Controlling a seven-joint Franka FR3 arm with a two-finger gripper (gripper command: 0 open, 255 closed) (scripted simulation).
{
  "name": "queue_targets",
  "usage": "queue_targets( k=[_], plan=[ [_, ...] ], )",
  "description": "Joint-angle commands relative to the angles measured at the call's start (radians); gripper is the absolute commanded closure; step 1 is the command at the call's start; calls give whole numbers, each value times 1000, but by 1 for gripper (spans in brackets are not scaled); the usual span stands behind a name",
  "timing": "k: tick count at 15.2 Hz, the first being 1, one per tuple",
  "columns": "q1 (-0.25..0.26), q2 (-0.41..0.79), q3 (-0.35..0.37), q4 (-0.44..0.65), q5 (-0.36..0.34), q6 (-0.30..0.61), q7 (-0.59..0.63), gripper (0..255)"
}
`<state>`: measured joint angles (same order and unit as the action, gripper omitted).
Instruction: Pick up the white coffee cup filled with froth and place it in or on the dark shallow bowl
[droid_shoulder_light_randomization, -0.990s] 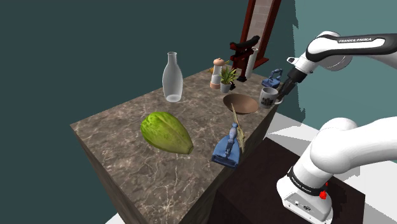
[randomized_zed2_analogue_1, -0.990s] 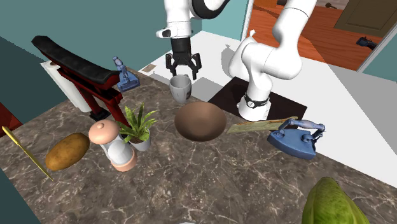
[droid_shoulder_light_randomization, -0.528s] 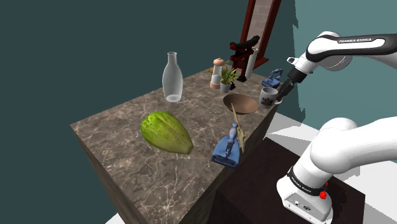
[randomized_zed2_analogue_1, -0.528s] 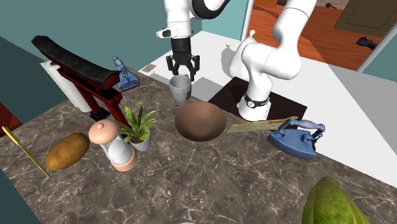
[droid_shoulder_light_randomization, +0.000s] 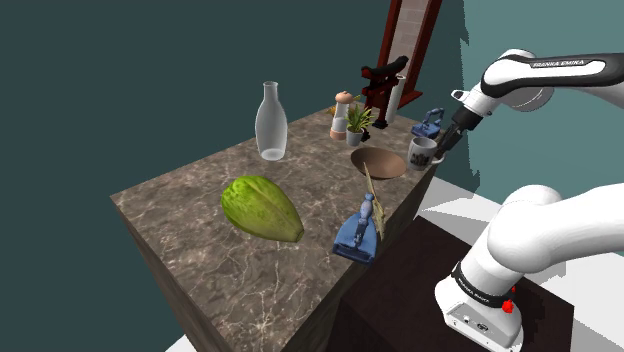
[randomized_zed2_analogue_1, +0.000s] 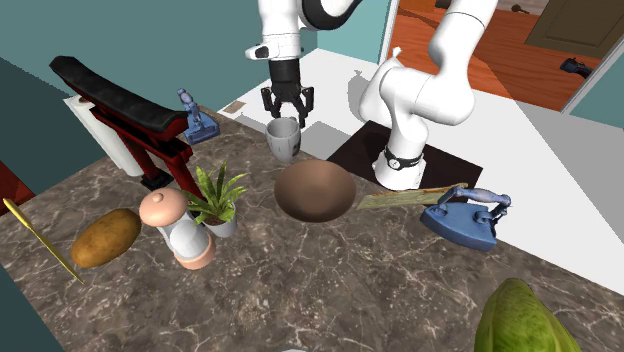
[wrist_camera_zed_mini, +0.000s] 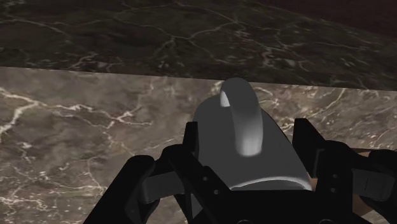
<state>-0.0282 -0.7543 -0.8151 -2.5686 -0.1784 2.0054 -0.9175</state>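
Barely any change: the fingers (randomized_zed2_analogue_1: 268, 104) have come down a hair and pulled in slightly around the grey cup (randomized_zed2_analogue_1: 284, 142) at the edge of the tabletop (randomized_zed2_analogue_1: 340, 275).

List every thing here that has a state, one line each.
gripper: open, fingers either side of the cup
cup: upright on the counter, not lifted
bowl: upright, empty
clear bottle: upright
potted plant: upright
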Motion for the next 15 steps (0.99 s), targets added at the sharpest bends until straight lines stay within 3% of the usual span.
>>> queue_targets(
  k=[1,15],
  plan=[
    [1,-3,7,8,3,-13,4,255],
    [7,-34,90,162,42,-195,51,255]
  ],
)
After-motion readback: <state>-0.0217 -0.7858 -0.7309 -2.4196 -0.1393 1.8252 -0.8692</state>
